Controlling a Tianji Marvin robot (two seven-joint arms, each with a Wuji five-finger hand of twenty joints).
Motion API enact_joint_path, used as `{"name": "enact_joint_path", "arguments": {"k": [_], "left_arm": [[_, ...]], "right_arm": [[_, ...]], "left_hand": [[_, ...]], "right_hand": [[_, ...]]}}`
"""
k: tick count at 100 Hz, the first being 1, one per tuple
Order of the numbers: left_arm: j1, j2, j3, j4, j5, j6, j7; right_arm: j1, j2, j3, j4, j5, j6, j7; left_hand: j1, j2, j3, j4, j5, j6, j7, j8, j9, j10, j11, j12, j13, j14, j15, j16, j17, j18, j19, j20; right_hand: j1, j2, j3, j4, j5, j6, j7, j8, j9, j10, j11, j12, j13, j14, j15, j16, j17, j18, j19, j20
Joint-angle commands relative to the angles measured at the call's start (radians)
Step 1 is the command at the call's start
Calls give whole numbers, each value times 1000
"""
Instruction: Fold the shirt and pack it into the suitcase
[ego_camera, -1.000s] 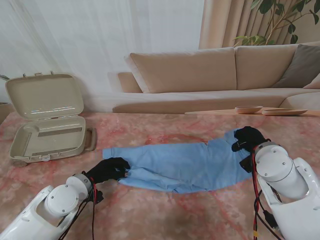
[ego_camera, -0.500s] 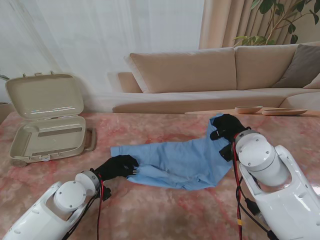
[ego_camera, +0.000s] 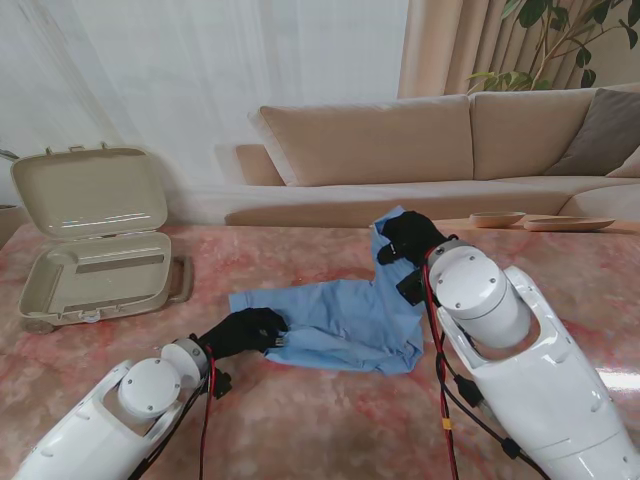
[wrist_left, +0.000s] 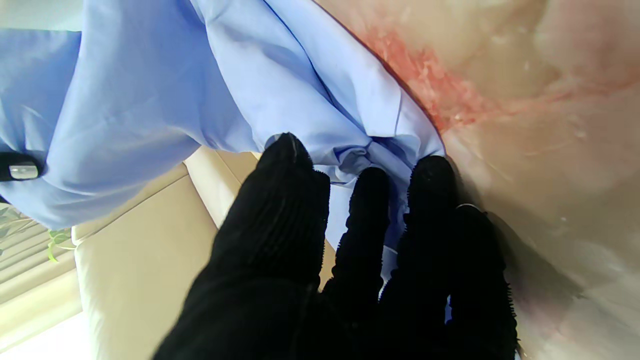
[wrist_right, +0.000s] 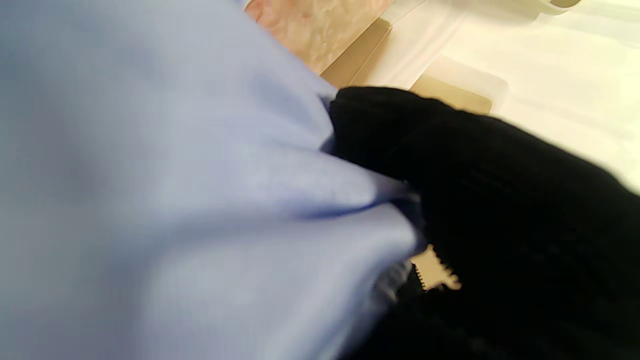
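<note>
right hand (ego_camera: 408, 238) grips raised shirt (ego_camera: 335, 325) end | left hand (ego_camera: 245, 331) pinches its near-left edge

I was working in what looked like a home living room. A beige sectional sofa (ego_camera: 420, 150) with a grey cushion (ego_camera: 605, 130) stood behind the pink marbled table (ego_camera: 300, 430). Sheer white curtains (ego_camera: 180, 80) covered the window, with a heavier beige drape (ego_camera: 450, 45) beside them. A leafy houseplant (ego_camera: 560, 35) stood in the far right corner. Shallow wooden dishes (ego_camera: 497, 218) rested at the table's far edge.
</note>
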Motion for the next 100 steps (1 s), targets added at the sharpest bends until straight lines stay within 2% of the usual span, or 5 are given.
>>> {"name": "enact_joint_path", "arguments": {"k": [1, 49, 52, 56, 100], "left_arm": [[22, -4, 16, 38, 2, 13, -9], [16, -7, 23, 44, -7, 8, -5], [16, -7, 23, 43, -8, 9, -5], [16, -7, 23, 43, -8, 10, -4], [48, -18, -9, -3, -4, 14, 54]], "right_arm": [[13, -20, -14, 5, 19, 8, 4], [87, -77, -150, 78, 127, 2, -101], [91, -80, -159, 85, 135, -2, -102], [96, -83, -171, 95, 143, -8, -105], [150, -94, -285, 184, 168, -68, -82]], "left_hand": [[40, 11, -17, 15, 7, 9, 6, -12, 5, -4, 7, 5, -14, 39, -25, -8, 11, 134, -175, -8], [40, 12, -16, 15, 7, 10, 6, -12, 5, -3, 7, 5, -15, 40, -25, -8, 11, 133, -175, -8], [41, 12, -16, 15, 7, 9, 5, -12, 5, -3, 7, 5, -15, 40, -25, -8, 11, 133, -176, -9], [41, 11, -17, 15, 8, 8, 6, -12, 6, -3, 8, 5, -14, 41, -25, -8, 11, 133, -176, -9], [39, 13, -18, 14, 11, 7, 9, -11, 6, -4, 8, 4, -13, 40, -24, -9, 14, 132, -174, -9]], "right_hand": [[71, 0, 89, 76, 26, -3, 34, 17, 20, 95, 32, 7, 34, -35, 41, 17, 2, -12, -28, -6], [71, 0, 86, 70, 27, -9, 35, 18, 23, 91, 34, 3, 34, -29, 32, 13, 0, -7, -24, -23], [70, 1, 86, 67, 27, -10, 36, 17, 22, 91, 35, 2, 34, -28, 31, 12, 113, -179, 317, 395], [70, 1, 86, 66, 27, -11, 37, 16, 21, 89, 35, 1, 34, -28, 31, 11, 118, -210, 379, 552], [62, 11, 74, 62, 22, -22, 34, 13, 15, 84, 32, 0, 33, -22, 21, 7, 118, -176, 351, 579]]}}
